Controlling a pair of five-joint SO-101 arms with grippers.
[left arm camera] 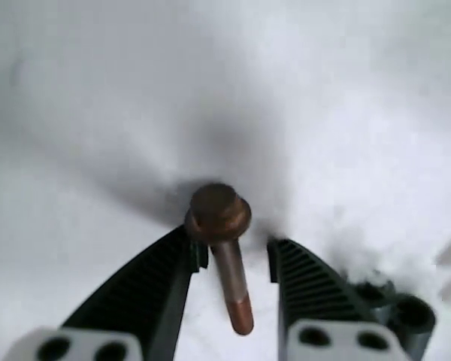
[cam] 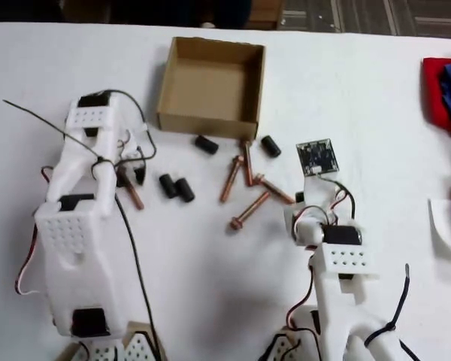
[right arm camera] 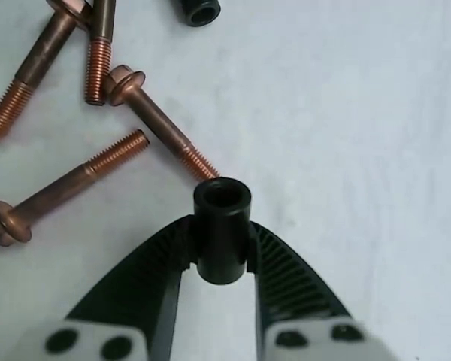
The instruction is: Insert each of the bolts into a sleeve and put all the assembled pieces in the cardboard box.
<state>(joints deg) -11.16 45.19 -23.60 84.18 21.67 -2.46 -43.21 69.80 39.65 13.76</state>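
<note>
Two parts, well apart: left gripper [left arm camera: 237, 256] gapes around a bolt [left arm camera: 218, 214] at frame left, right gripper [right arm camera: 221, 252] clamps a sleeve [right arm camera: 222, 207].

The copper-coloured metal bolts [right arm camera: 165, 128] are glinting softly; the black cylindrical sleeve [right arm camera: 222, 233] and brown cardboard box [cam: 207, 124] are looking matt.

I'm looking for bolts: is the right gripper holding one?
No, the right gripper is shut on a black sleeve.
</note>
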